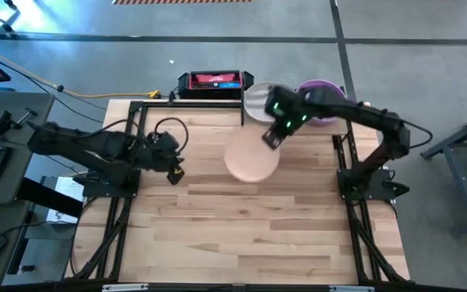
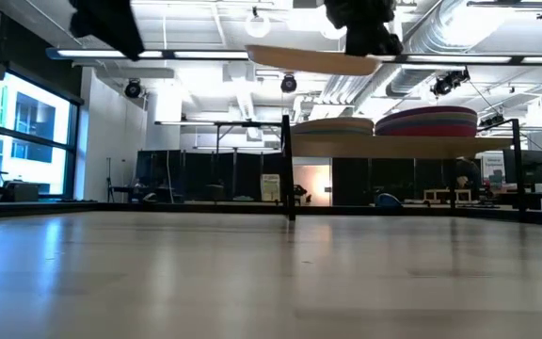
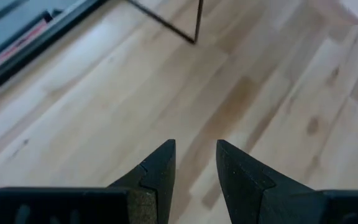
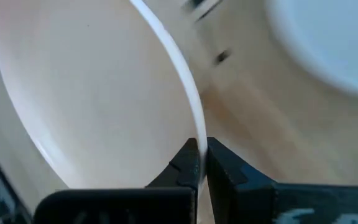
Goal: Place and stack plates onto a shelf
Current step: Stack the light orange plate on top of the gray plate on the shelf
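A round, shallow, matte peach plate [image 1: 252, 156] is held in the air above the light-wood table [image 1: 242, 235], in front of the shelf and nearer the table's middle. In the low view the peach plate [image 2: 313, 59] appears edge-on, nearly level and higher than the shelf board. The right gripper [image 1: 272, 138] grasps it at the rim on the shelf side; in the right wrist view its two dark fingers [image 4: 188, 165] are closed on the thin pale edge of the plate [image 4: 92, 93], whose concave face fills most of that view.

The small raised light-wood shelf [image 2: 403, 144] on thin black posts stands at the far edge of the table. It carries two stacks side by side: a low one topped by a pale grey-beige plate [image 1: 258, 101], and beside it a taller multicoloured stack [image 2: 438, 122] topped by a purple plate [image 1: 324, 89]. The right arm partly covers both stacks from above.

The left gripper [image 1: 174, 172] hovers over the left part of the table, well apart from the plate and the shelf. Its fingers [image 3: 160, 168] stand apart with a narrow gap and hold nothing; bare wood shows between them.

Left of the shelf, off the table, lies a black and red box [image 1: 212, 82].
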